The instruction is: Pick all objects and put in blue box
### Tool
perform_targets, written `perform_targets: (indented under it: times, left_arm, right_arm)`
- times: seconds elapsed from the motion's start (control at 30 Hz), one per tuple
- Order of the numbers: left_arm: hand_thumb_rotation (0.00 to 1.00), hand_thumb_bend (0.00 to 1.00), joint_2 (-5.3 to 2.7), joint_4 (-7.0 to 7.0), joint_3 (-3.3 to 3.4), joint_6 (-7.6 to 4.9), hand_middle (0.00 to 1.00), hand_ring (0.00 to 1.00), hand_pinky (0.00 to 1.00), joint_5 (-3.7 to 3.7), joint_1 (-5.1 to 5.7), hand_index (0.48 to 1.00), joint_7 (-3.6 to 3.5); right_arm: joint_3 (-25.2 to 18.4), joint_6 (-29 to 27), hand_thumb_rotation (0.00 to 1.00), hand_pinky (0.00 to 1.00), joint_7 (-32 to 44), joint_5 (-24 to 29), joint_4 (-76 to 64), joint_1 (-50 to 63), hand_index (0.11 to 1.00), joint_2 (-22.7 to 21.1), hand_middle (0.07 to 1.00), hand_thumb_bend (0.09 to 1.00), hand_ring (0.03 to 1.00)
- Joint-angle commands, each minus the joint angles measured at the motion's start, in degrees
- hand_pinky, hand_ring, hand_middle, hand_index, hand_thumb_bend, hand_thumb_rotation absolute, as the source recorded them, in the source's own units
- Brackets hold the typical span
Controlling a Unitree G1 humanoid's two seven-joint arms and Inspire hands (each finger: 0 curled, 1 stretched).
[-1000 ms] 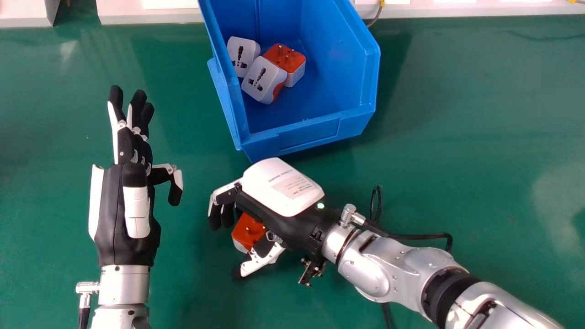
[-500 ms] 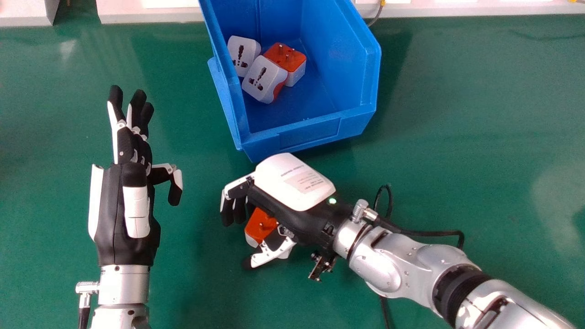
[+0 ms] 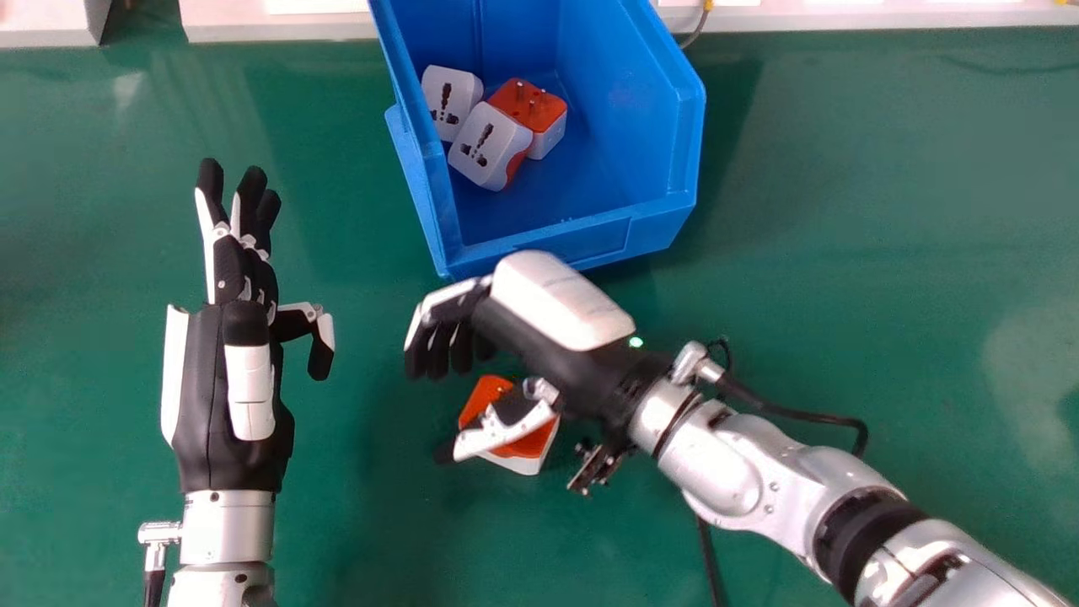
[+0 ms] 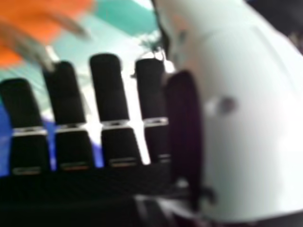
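In the head view my right hand (image 3: 560,333) hovers over the table just in front of the blue box (image 3: 573,240), its fingers bent loosely downward and holding nothing. Partly under its thumb is an orange and white plug adapter (image 3: 534,442); whether they touch, I cannot tell. The right hand view has my right hand (image 4: 108,90) with fingers apart and the adapter's orange pin face (image 4: 33,21) blurred beyond them. Three adapters (image 3: 489,147) lie together inside the box. My left hand (image 3: 240,354) stays at the left with straight fingers.
Green table surface (image 3: 885,211) surrounds the box. White framing (image 3: 287,29) runs along the back edge, and a black cable (image 3: 784,411) loops beside my right wrist.
My right hand has moved rightward and toward the box, its fingers coming away from the adapter. The adapter has shifted right on the table. The left hand has barely changed.
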Motion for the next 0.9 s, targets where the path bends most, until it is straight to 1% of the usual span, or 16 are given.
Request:
perform_targets:
  times: [0.0, 0.1, 0.2, 0.3, 0.4, 0.5, 0.57, 0.63, 0.73, 0.77, 0.8, 0.87]
  left_arm:
    - [1.0, 1.0, -0.14, -1.06, -0.41, -1.53, 1.0, 1.0, 0.0, 0.54, 0.15, 0.963, -0.01]
    - [1.0, 1.0, -0.18, -1.26, -0.49, -1.48, 1.0, 1.0, 0.0, 0.69, 0.31, 0.963, 0.1]
    - [1.0, 1.0, -0.04, -1.46, -0.49, -1.19, 1.0, 1.0, 0.0, 1.15, 0.29, 0.964, 0.49]
    - [1.0, 1.0, 0.03, -1.6, -0.52, -1.05, 1.0, 1.0, 0.0, 1.33, 0.34, 0.965, 0.62]
    - [1.0, 1.0, 0.15, -1.72, -0.57, -1.03, 1.0, 1.0, 0.0, 1.48, 0.5, 0.966, 0.74]
    - [1.0, 1.0, 0.26, -1.65, -0.62, -1.02, 1.0, 1.0, 0.0, 1.43, 0.54, 0.967, 0.76]
    - [1.0, 1.0, 0.29, -1.74, -0.65, -1.03, 1.0, 1.0, 0.0, 1.39, 0.62, 0.967, 0.76]
    - [1.0, 1.0, 0.32, -2.03, -0.69, -1.13, 1.0, 1.0, 0.0, 1.47, 0.88, 0.968, 0.84]
    - [1.0, 1.0, 0.34, -1.83, -0.68, -1.28, 1.0, 1.0, 0.0, 1.6, 0.98, 0.968, 0.97]
    - [1.0, 1.0, 0.29, -1.79, -0.7, -1.3, 1.0, 1.0, 0.0, 1.68, 0.97, 0.968, 1.06]
    - [1.0, 1.0, 0.25, -1.78, -0.72, -1.31, 1.0, 1.0, 0.0, 1.73, 0.96, 0.968, 1.14]
    - [1.0, 1.0, 0.14, -1.63, -0.82, -1.29, 1.0, 1.0, 0.0, 1.77, 0.85, 0.969, 1.3]
  right_arm:
    - [-4.2, -1.5, 0.0, 0.41, 5.1, 6.6, -3.6, 1.7, 0.492, -0.5, 0.479, 0.528, 0.445]
    - [-7.2, -1.3, 0.0, 0.4, 10.2, 11.3, -8.5, 4.0, 0.497, -1.0, 0.485, 0.525, 0.433]
    - [-10.2, -1.5, 0.0, 0.39, 13.9, 16.0, -15.4, 6.5, 0.502, -1.6, 0.49, 0.522, 0.423]
    - [-11.9, -0.4, 0.0, 0.37, 16.5, 18.5, -20.7, 8.5, 0.506, -1.9, 0.493, 0.52, 0.414]
    - [-13.0, -0.9, 0.0, 0.36, 16.6, 17.6, -24.1, 9.8, 0.508, -2.9, 0.495, 0.519, 0.412]
    - [-12.9, -1.6, 0.0, 0.35, 15.8, 13.5, -24.4, 9.8, 0.51, -5.3, 0.498, 0.518, 0.408]
    - [-12.7, -1.5, 0.0, 0.34, 16.7, 12.5, -24.2, 9.5, 0.515, -6.7, 0.501, 0.517, 0.405]
    - [-11.9, 0.0, 0.0, 0.34, 21.2, 12.1, -24.4, 9.2, 0.519, -9.8, 0.504, 0.516, 0.402]
    - [-11.0, 0.9, 0.0, 0.34, 23.9, 8.2, -26.0, 9.7, 0.522, -14.7, 0.507, 0.516, 0.402]
    - [-10.9, 1.0, 0.05, 0.39, 24.4, 7.6, -26.3, 9.8, 0.568, -15.6, 0.554, 0.613, 0.464]
    - [-10.8, 1.0, 0.05, 0.39, 24.8, 7.3, -26.5, 9.9, 0.568, -16.1, 0.554, 0.613, 0.464]
    - [-10.9, 0.6, 0.14, 0.49, 25.9, 7.5, -26.1, 9.8, 0.662, -17.1, 0.65, 0.753, 0.571]
